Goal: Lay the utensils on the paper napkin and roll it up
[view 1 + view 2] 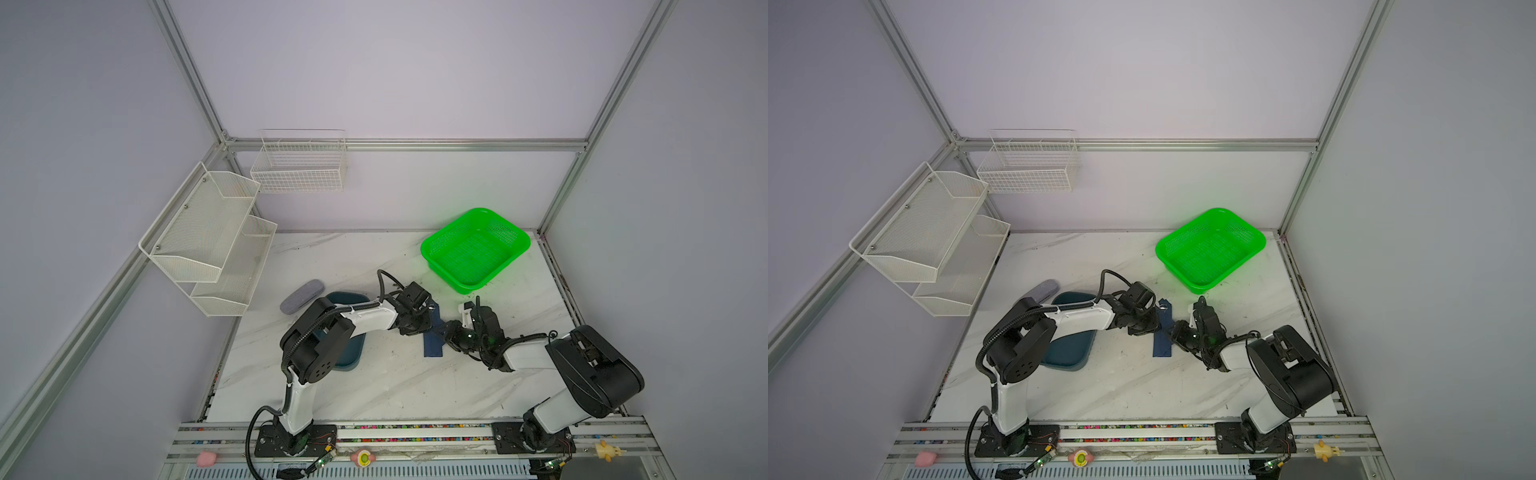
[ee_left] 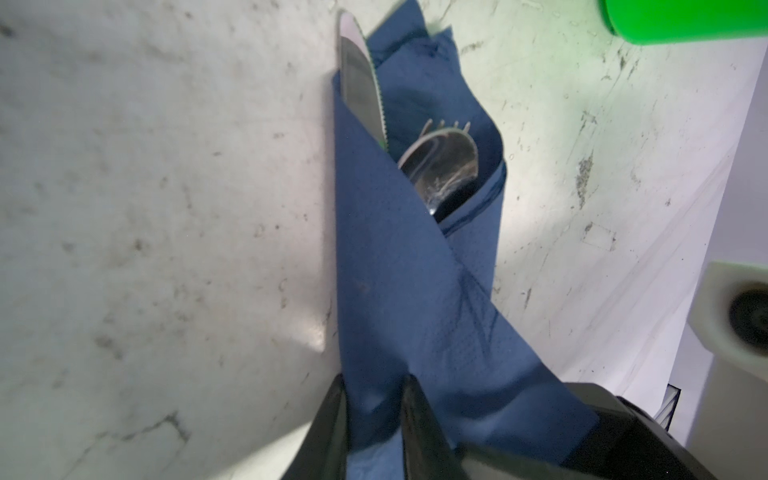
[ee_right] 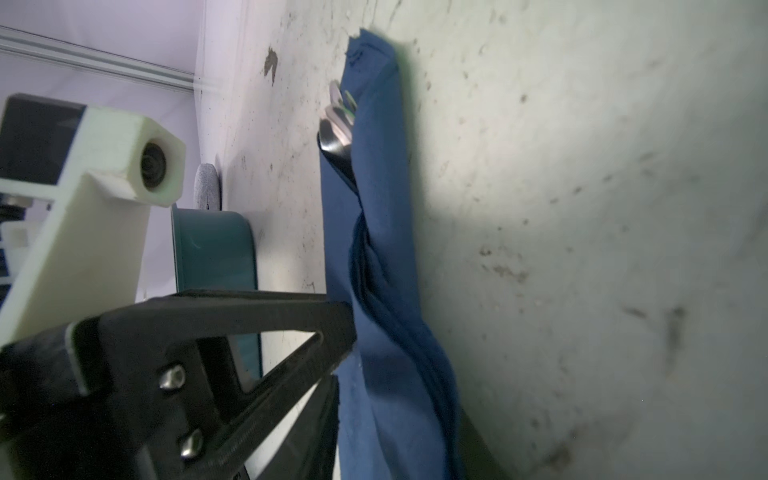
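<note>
1. As you looked down in both top views, the paper napkin [image 1: 434,337] [image 1: 1163,334] lay on the marble table [image 1: 395,386] as a narrow navy roll. It sat between your two grippers, in front of the green basket [image 1: 515,245].
2. The utensils [image 3: 338,124] sat inside the roll. At the end toward the basket, the knife [image 2: 359,83] blade, spoon [image 2: 444,166] bowl and fork [image 2: 446,124] tines stuck out. The handles were hidden by the paper.
3. Your left gripper [image 2: 374,390] was clenched on the napkin partway along the roll, with one dark finger on each side and blue paper filling the gap.
4. Your right gripper [image 3: 341,357] stood released, its fingers parted with the roll between them. A fingertip of your left gripper touched the roll's side.
5. The teal tray [image 1: 353,357] lay under your left arm, apart from the roll. The grey case [image 1: 302,296] lay just beyond the tray.
</note>
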